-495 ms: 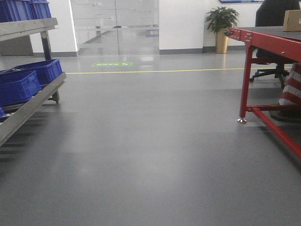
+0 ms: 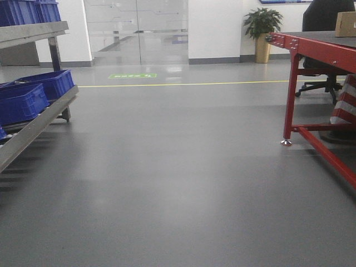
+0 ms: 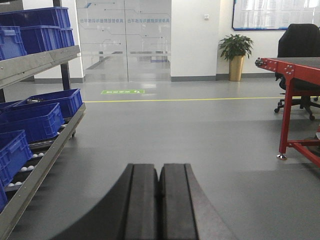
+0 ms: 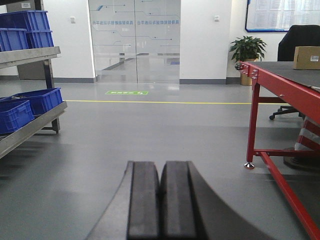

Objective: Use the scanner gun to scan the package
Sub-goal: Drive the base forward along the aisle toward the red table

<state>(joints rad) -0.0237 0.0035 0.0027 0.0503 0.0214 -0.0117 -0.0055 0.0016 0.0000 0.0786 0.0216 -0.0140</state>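
Right wrist-mounted: package at 2 o'clock atop red table; right gripper clenched on nothing. Left gripper clenched likewise. Blue crates at 9 o'clock on rack, contents hidden.

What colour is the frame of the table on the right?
The table frame is red; the right wrist view shows it best.

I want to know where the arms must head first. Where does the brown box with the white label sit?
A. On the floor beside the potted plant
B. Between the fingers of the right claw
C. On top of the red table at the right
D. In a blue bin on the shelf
C: the right wrist view shows the package resting on the dark top of the red table, and the right claw is shut and empty.
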